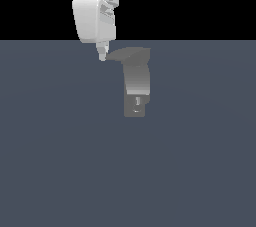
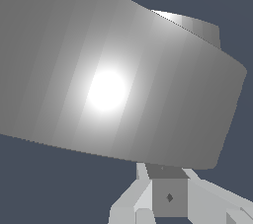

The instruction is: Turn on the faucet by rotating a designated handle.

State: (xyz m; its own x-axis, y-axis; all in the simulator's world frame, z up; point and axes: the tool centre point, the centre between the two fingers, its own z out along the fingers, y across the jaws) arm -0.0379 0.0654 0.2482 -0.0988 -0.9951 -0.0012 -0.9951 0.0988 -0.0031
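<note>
The faucet [image 1: 136,83] stands upright on the flat blue-grey floor [image 1: 60,161], a little above the middle of the exterior view. Its curved grey body drops to a boxy end with a small round hole facing the camera. The handle [image 1: 120,54], a flat dark blade, sticks out from the top toward the exterior view's left and tapers to a point.

The white arm [image 1: 93,16] comes down from above, and the gripper [image 1: 102,56] hangs with its tip just beside the handle's pointed end, at the same height; touching or a hair apart, I cannot tell. Whether the jaws are parted or closed cannot be told either, since the fingers show as one narrow pale stub.

In the wrist view a broad grey band, lit by a bright glare, fills most of the picture, with pale finger parts [image 2: 143,203] at the edge
</note>
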